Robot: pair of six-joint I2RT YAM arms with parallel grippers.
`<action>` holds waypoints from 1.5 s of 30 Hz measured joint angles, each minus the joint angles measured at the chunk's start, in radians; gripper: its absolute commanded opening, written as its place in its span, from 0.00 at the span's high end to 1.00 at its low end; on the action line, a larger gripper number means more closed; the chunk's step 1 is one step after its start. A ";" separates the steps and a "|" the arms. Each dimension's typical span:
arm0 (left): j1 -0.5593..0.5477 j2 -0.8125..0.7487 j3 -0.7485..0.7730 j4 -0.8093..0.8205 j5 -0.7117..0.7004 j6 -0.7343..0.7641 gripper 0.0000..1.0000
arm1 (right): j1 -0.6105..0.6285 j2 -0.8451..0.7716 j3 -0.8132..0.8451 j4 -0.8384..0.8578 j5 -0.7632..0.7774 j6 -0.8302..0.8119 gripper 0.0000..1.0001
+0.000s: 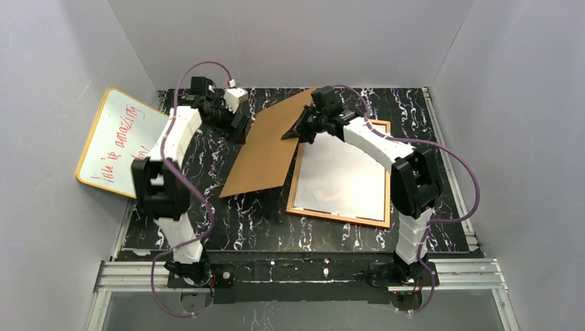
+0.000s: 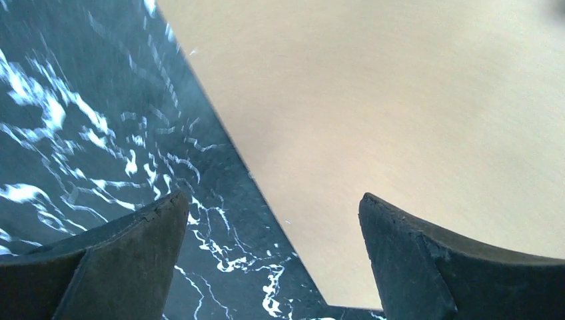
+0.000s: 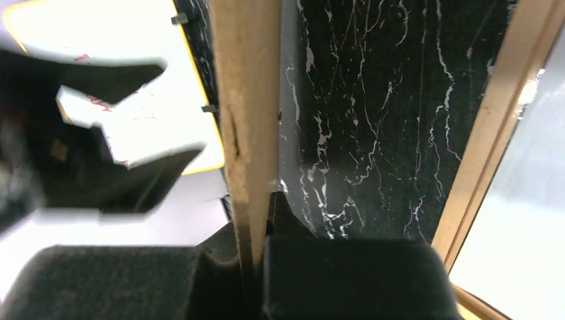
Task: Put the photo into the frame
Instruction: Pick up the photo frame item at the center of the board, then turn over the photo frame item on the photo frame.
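The orange-brown frame (image 1: 341, 217) lies flat at the right of the mat; its edge shows in the right wrist view (image 3: 493, 133). A pale grey-white sheet (image 1: 341, 176) fills it; I cannot tell whether this is the photo's white back. No printed picture shows. My right gripper (image 1: 298, 131) is shut on the right edge of the plain brown backing board (image 1: 265, 145), holding it tilted beside the frame's left side. The board is seen edge-on between the jaws (image 3: 256, 227). My left gripper (image 1: 241, 127) is open and empty over the board's left edge (image 2: 273, 207).
A yellow-edged whiteboard (image 1: 117, 138) with red writing leans against the left wall; it also shows in the right wrist view (image 3: 193, 80). The black marbled mat (image 1: 262, 221) covers the table. Grey walls enclose three sides.
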 measured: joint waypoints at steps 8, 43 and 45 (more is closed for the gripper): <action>-0.026 -0.604 -0.217 -0.026 0.272 0.378 0.02 | -0.114 -0.135 -0.111 0.057 -0.085 0.185 0.99; -0.203 -0.943 -0.661 0.463 0.119 0.673 1.00 | -0.107 -0.251 -0.236 0.325 -0.352 0.354 0.16; -0.203 -0.895 -0.618 0.437 0.114 0.635 1.00 | -0.159 -0.251 -0.195 0.233 -0.425 0.156 0.11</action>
